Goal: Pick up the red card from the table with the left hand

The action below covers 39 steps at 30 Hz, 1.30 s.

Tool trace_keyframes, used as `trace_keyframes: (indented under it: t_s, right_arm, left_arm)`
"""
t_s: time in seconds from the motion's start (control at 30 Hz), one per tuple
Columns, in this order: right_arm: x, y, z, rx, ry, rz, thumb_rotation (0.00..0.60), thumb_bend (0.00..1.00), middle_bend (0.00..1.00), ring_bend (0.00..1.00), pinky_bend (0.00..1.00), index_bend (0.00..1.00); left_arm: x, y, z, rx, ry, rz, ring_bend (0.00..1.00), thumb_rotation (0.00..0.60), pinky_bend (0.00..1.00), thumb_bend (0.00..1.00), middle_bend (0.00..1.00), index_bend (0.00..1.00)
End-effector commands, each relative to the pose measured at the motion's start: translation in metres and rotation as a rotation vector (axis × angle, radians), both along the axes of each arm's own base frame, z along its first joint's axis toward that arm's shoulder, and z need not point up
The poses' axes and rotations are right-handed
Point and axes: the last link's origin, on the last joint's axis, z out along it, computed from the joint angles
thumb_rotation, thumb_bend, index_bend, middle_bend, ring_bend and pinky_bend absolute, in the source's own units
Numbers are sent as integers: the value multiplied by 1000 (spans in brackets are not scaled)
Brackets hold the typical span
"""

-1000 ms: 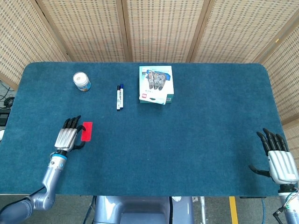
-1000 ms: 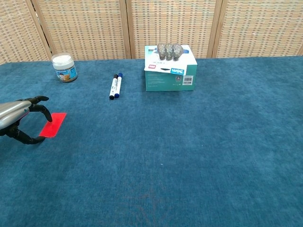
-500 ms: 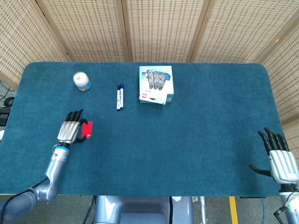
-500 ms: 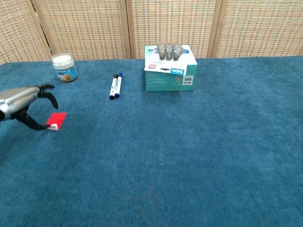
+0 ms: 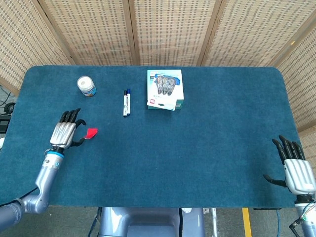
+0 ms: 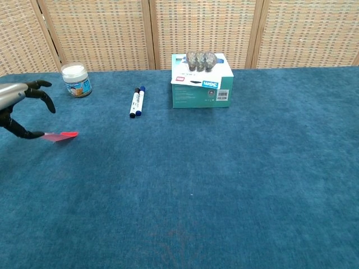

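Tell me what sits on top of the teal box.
A blister pack holding three grey items lies on the teal box, toward its back edge. What the items are, and the lid beneath the pack, can't be seen.

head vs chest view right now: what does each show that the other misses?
Head view only: the right hand at the table's near right edge, fingers spread, holding nothing.

Chest view only: the box's front face with its barcode.

Both: the left hand, the red card at its thumb, the jar, the two markers and the blue table.

Lab: screened blue-felt table (image 5: 197,148)
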Motion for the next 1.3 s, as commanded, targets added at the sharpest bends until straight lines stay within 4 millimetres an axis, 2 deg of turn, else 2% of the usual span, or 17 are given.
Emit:
trace_keyframes:
  t_s: [0.03, 0.27, 0.43, 0.57, 0.87, 1.0, 1.3]
  right_arm:
    - [0, 0, 0, 1, 2, -1, 600, 0, 0, 0, 0, 0]
    - [0, 0, -1, 6, 4, -3, 600, 0, 0, 0, 0, 0]
    - [0, -1, -1, 7, 3, -3, 600, 0, 0, 0, 0, 0]
    - [-1, -1, 0, 5, 0, -4, 600, 0, 0, 0, 0, 0]
    - [-1, -1, 1, 7, -10, -5, 600, 0, 0, 0, 0, 0]
    - [-1, -1, 1, 9, -12, -4, 600, 0, 0, 0, 0, 0]
    - [-1, -1, 2, 12, -16, -5, 600, 0, 0, 0, 0, 0]
  left_arm:
    - [-7, -7, -5, -36, 15, 4, 0, 600, 0, 280, 0, 350]
    - [-12, -9, -16, -59, 27, 8, 0, 600, 0, 289, 0, 350]
    - [-12, -10, -21, -67, 28, 2, 0, 600, 0, 355, 0, 370]
    - [-12, -11, -24, -71, 20, 1, 0, 600, 0, 365, 0, 372]
    - [-15, -28, -29, -75, -18, -5, 0, 600, 0, 360, 0, 376]
    - [-18, -30, -37, -77, -9, -2, 0, 600, 0, 359, 0, 427]
    - [-17, -30, -45, -73, 7, -9, 0, 600, 0, 360, 0, 472]
